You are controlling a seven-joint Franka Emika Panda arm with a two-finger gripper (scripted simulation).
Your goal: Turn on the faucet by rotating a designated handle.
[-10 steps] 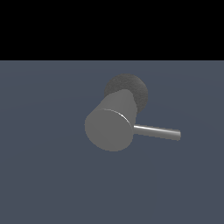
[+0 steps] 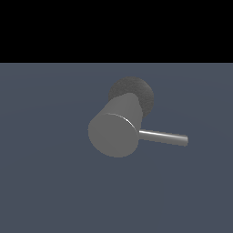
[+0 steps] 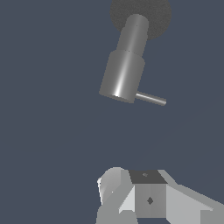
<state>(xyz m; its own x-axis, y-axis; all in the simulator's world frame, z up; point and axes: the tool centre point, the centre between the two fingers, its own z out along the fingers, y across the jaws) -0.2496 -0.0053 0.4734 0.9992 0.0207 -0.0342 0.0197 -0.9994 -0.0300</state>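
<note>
**Gripper hanging well short of the handle**

The faucet (image 2: pixel 113 132) is sitting at the centre of the exterior view, its handle (image 2: pixel 163 137) pointing toward the exterior view's right. The gripper (image 3: pixel 135 197) is showing only in the wrist view, well apart from the faucet and holding nothing; how far its jaws are parted I cannot tell. The risk, as I judge it: the rod is slim and shiny, so an approach slightly off-line could be striking the thick cylinder or slipping off the rod's tip.

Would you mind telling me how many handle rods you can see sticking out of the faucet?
1. The handle projects sideways from the faucet body near its flat end, toward the exterior view's right. Both views show just this one; another behind the body cannot be excluded.
</note>
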